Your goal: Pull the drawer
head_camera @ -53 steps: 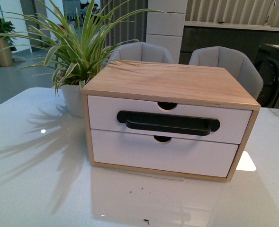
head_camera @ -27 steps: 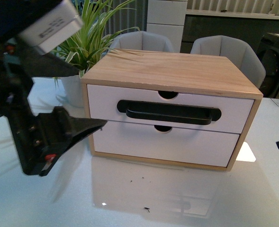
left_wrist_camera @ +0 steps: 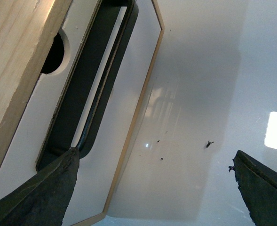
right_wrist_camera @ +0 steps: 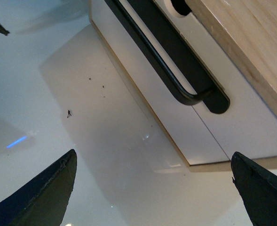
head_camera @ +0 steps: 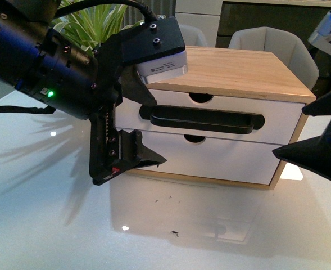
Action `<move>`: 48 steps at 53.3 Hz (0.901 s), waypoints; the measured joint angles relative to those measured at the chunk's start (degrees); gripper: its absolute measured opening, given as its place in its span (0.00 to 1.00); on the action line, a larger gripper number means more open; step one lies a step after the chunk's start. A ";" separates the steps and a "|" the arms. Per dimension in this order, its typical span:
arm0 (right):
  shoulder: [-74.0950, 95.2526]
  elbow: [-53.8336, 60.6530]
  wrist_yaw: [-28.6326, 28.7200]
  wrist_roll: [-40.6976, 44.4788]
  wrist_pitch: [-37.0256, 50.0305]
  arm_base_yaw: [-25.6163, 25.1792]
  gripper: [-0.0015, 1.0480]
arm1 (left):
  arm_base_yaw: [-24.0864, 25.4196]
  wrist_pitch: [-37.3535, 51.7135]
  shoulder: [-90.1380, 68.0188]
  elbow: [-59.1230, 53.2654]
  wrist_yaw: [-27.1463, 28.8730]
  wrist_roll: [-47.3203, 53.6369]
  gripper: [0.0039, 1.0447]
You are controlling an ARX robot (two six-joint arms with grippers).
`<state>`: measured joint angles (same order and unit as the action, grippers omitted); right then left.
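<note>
I see left gripper [head_camera: 159,133] and right gripper [head_camera: 289,132] both spread open, empty, flanking the closed white-fronted drawer [head_camera: 227,107] with long black bar handle [head_camera: 202,120].

Our front camera: between arms, facing forward, angled down over white table [head_camera: 41,225] at wooden cabinet [head_camera: 238,67], mid range. Left gripper [head_camera: 159,133] looms near at left, right gripper [head_camera: 289,132] at right edge.

Our left wrist camera: close to drawer [left_wrist_camera: 32,127] front, looking past own fingertips at left end of black handle [left_wrist_camera: 112,75].

Our right wrist camera: equally close, at handle's right end.

We find handle, drawer front and dark speck [head_camera: 175,233] on table in all three views.
</note>
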<state>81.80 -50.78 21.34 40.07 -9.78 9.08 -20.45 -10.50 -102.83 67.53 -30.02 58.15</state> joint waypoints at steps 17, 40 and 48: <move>7.30 -6.03 1.29 1.42 -0.90 1.97 0.91 | -0.13 -4.07 -7.87 9.49 1.53 2.67 0.93; 12.96 -10.75 3.41 1.66 -1.90 2.71 0.91 | -0.31 -7.56 -13.51 14.67 3.34 5.57 0.93; 14.10 -11.43 3.61 1.53 -1.64 2.97 0.91 | -0.52 -7.17 -14.21 15.39 4.24 5.88 0.93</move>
<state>95.90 -62.22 24.95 41.60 -11.42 12.05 -20.97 -17.67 -117.03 82.91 -25.78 64.03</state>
